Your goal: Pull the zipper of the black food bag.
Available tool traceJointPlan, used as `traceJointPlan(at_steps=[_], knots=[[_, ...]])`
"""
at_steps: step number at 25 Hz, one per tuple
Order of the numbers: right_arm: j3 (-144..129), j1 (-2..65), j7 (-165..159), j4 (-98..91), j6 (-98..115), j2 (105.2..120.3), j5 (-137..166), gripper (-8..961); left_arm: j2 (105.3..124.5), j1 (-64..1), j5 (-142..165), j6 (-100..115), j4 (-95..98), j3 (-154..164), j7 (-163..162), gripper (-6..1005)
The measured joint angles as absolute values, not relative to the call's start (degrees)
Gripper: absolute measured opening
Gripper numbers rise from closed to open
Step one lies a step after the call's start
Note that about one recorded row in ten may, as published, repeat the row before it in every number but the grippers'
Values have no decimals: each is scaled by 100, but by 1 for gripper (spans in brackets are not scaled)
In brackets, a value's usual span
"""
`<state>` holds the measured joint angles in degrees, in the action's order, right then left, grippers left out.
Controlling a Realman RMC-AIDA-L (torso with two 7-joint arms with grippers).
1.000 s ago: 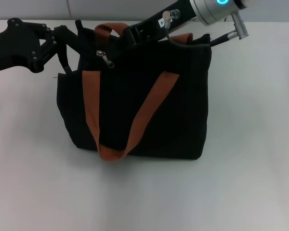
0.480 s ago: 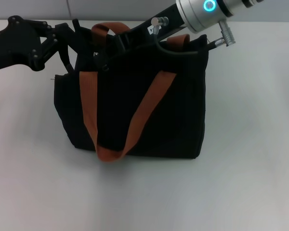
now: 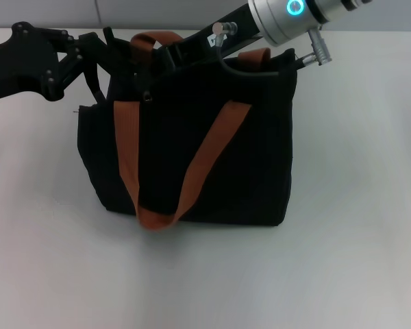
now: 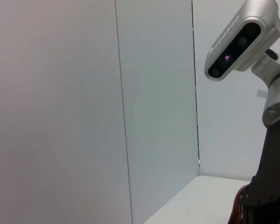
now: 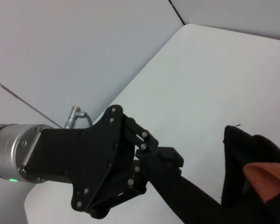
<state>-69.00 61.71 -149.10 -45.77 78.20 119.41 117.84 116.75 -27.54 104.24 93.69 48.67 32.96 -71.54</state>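
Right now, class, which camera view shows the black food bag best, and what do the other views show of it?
The head view: the whole black food bag stands on the table with both orange straps visible. The right wrist view catches only a corner of it beside the left hand. The left wrist view shows almost none.

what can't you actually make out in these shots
- Zipper pull: head view, only its small metal ring shows just below the right hand.
- Whether either hand is open or shut: head view, dark against the black food bag.
- Left hand fingertips: right wrist view, cut off.
- Left wrist view: bag out of frame.
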Motion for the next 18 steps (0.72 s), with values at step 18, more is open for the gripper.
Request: traceJointPlan(at_steps=[18], knots=[[-6981, 6296, -14943, -4529, 7630, 11969, 11803, 222, 11672, -2775, 10349, 9453, 4899, 3333, -7197, 21]])
